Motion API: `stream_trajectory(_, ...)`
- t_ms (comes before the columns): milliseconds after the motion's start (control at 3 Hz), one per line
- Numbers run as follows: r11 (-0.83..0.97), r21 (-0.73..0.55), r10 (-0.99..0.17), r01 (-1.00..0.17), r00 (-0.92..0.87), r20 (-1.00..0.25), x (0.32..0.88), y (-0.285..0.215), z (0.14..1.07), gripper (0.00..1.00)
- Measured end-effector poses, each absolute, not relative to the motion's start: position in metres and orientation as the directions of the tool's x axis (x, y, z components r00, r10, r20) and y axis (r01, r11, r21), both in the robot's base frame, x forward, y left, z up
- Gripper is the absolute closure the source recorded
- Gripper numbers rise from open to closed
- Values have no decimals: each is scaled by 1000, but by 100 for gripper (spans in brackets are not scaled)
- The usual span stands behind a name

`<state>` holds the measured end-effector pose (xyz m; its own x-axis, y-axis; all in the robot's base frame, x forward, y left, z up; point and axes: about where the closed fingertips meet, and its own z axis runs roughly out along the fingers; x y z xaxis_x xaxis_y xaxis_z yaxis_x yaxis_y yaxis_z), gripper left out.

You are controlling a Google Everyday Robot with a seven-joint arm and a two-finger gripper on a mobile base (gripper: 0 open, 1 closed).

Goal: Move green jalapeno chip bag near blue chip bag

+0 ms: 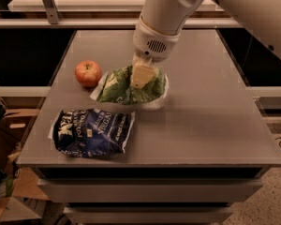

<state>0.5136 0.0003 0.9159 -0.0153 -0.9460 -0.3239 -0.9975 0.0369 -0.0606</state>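
The green jalapeno chip bag [117, 86] is in the middle of the grey table, held by my gripper [141, 77], which comes down from above and is shut on the bag's upper right part. The bag hangs low over or just touches the tabletop. The blue chip bag [91, 131] lies flat near the table's front left edge, just below and left of the green bag, with a narrow gap between them.
A red apple [88, 73] sits on the table left of the green bag. The grey table [210, 121] has dark gaps at its left and right sides. A second table stands behind. Cardboard boxes [9, 172] lie on the floor at the left.
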Motion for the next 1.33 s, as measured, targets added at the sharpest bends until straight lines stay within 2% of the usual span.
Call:
stream_trajectory(333, 38, -34, -942, -999, -25, -335, 505, 8, 912, 83)
stream_trajectory(1333, 31, 6, -937, -1000, -31, -347, 498, 17, 908, 13)
